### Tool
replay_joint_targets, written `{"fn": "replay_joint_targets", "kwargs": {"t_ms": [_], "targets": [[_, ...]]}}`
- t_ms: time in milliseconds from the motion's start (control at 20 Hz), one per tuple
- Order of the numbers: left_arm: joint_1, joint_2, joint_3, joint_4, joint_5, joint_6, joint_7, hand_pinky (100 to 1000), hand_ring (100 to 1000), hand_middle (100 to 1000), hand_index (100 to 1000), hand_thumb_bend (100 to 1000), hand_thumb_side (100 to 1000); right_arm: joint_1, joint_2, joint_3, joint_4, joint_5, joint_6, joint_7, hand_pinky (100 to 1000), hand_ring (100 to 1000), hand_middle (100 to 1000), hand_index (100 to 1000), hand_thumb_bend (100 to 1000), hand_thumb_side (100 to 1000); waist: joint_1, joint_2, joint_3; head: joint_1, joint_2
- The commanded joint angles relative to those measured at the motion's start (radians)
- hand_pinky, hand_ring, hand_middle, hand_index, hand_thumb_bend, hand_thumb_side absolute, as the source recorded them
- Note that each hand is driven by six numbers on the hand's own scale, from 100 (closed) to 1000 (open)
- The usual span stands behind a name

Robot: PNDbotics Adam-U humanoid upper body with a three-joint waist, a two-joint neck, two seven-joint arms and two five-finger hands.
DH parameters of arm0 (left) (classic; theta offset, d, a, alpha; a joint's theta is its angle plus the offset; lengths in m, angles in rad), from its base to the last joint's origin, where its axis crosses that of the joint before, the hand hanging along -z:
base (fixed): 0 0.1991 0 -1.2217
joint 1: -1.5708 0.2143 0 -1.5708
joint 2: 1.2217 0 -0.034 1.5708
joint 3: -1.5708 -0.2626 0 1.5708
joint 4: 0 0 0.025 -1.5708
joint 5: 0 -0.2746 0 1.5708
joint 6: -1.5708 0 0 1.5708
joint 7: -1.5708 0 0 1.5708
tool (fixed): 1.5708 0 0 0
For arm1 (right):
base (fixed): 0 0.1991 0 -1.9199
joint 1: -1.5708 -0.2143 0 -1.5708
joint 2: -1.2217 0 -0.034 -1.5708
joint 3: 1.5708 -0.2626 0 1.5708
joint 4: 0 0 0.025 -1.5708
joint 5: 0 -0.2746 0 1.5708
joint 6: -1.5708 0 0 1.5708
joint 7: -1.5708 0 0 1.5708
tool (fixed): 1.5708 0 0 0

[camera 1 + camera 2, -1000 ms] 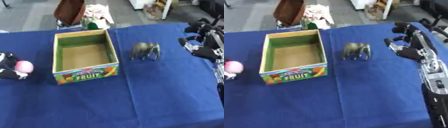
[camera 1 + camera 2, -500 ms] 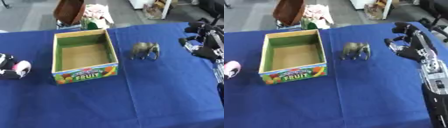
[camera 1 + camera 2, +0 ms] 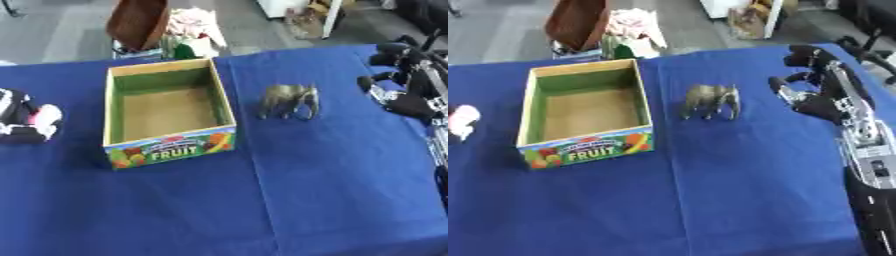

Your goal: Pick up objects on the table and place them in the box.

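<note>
Zero objects boxed so far: the open cardboard fruit box with green inner walls [image 3: 166, 112] is empty. One grey-brown toy elephant [image 3: 289, 100] stands upright on the blue tablecloth [image 3: 262, 200], just right of the box, untouched. One pink-and-white object sits in the black left hand [image 3: 22, 122], well left of the box, fingers curled round it, not yet over the opening. One right hand [image 3: 815, 92], right of the elephant and apart from it, fingers loosely spread, holding nothing. Both placements remain.
</note>
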State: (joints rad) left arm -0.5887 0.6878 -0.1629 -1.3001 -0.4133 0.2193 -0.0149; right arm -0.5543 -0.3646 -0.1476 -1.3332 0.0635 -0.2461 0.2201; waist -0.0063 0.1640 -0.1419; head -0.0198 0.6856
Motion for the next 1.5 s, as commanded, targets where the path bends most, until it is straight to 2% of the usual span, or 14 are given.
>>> {"fn": "replay_joint_targets", "kwargs": {"t_ms": [50,150,300,450,600,800,1200,1300,1400,1450,1500], "targets": [[-0.048,0.04,0.002,-0.063,0.007,0.0,-0.005,358,334,176,354,440,120,-0.013,-0.016,-0.003,-0.012,-0.005,-0.002,0.004,657,803,692,843,400,201,0.001,-0.022,-0.004,0.003,0.002],[-0.084,0.033,-0.016,-0.088,0.0,-0.005,-0.022,359,335,177,354,441,120,-0.013,-0.014,-0.001,-0.011,-0.005,-0.002,0.006,657,803,692,843,400,201,0.001,-0.024,-0.007,0.003,0.002],[-0.095,0.031,-0.02,-0.099,-0.005,-0.003,-0.033,369,339,182,360,445,121,-0.013,-0.013,-0.001,-0.011,-0.005,-0.002,0.007,657,804,692,843,400,201,0.001,-0.025,-0.008,0.003,0.003],[-0.145,-0.014,-0.07,-0.127,-0.027,-0.032,-0.065,377,344,188,366,449,120,-0.019,-0.001,0.007,-0.012,-0.007,-0.003,0.014,657,803,691,843,402,200,-0.001,-0.024,-0.03,0.024,0.001],[-0.201,-0.045,-0.114,-0.09,-0.061,-0.058,-0.107,381,347,193,370,450,117,-0.019,-0.002,0.004,-0.013,-0.008,-0.003,0.012,657,803,691,842,404,199,-0.003,-0.022,-0.028,0.019,-0.001],[-0.256,-0.107,-0.167,-0.031,-0.107,-0.098,-0.16,389,352,200,376,451,115,-0.025,0.005,0.005,-0.015,-0.011,-0.004,0.011,656,803,691,842,406,199,-0.007,-0.016,-0.046,0.034,-0.008],[-0.263,-0.186,-0.201,0.093,-0.201,-0.159,-0.223,422,397,259,429,500,112,-0.027,0.015,0.008,-0.017,-0.015,-0.004,0.017,656,803,689,842,406,201,-0.005,-0.01,-0.062,0.04,-0.014],[-0.257,-0.197,-0.204,0.122,-0.216,-0.171,-0.236,449,449,323,485,549,109,-0.026,0.014,0.007,-0.017,-0.015,-0.003,0.017,656,803,689,842,405,201,-0.004,-0.009,-0.065,0.039,-0.014],[-0.254,-0.203,-0.201,0.138,-0.225,-0.182,-0.24,477,503,390,544,636,111,-0.025,0.014,0.006,-0.017,-0.016,-0.003,0.017,656,803,687,842,405,201,-0.003,-0.008,-0.066,0.039,-0.014],[-0.253,-0.204,-0.198,0.141,-0.225,-0.184,-0.237,503,542,438,589,761,108,-0.024,0.014,0.006,-0.017,-0.016,-0.003,0.017,656,803,687,842,406,201,-0.002,-0.008,-0.067,0.038,-0.013],[-0.252,-0.205,-0.196,0.143,-0.222,-0.185,-0.233,516,563,461,613,804,111,-0.024,0.015,0.006,-0.017,-0.017,-0.002,0.018,656,803,686,841,406,201,-0.002,-0.007,-0.067,0.037,-0.013]]}}
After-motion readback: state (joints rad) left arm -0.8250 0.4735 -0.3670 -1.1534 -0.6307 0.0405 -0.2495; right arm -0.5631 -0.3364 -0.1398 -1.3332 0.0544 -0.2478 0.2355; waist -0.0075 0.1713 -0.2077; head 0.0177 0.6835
